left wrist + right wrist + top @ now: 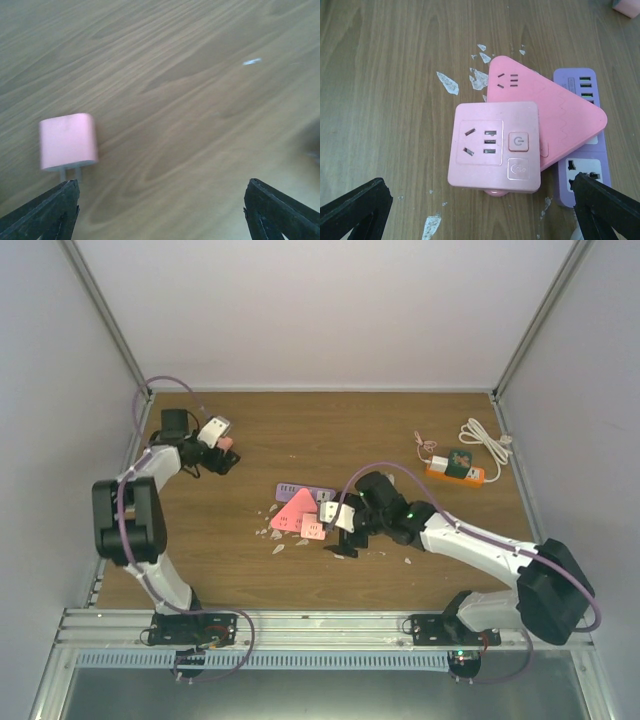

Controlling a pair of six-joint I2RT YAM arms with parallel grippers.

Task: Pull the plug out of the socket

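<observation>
Left gripper [161,192]: jaws wide apart, gripping nothing
Pink plug [67,142]: lying on the table [200,100], prongs just beside one fingertip
Right gripper [480,190]: spread wide over the pink square socket [495,147], which is stacked on a pink triangular block [560,115] and the purple strip [582,167]
Orange socket [457,474]: far right of the table, well apart from both grippers

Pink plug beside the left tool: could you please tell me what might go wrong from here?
1. The pink plug lies loose close to one finger of the open left tool; a sideways move might knock it.
2. The open right tool hovers over the pink square socket, stacked on the pink triangular block; lowering could shift the pile.
</observation>
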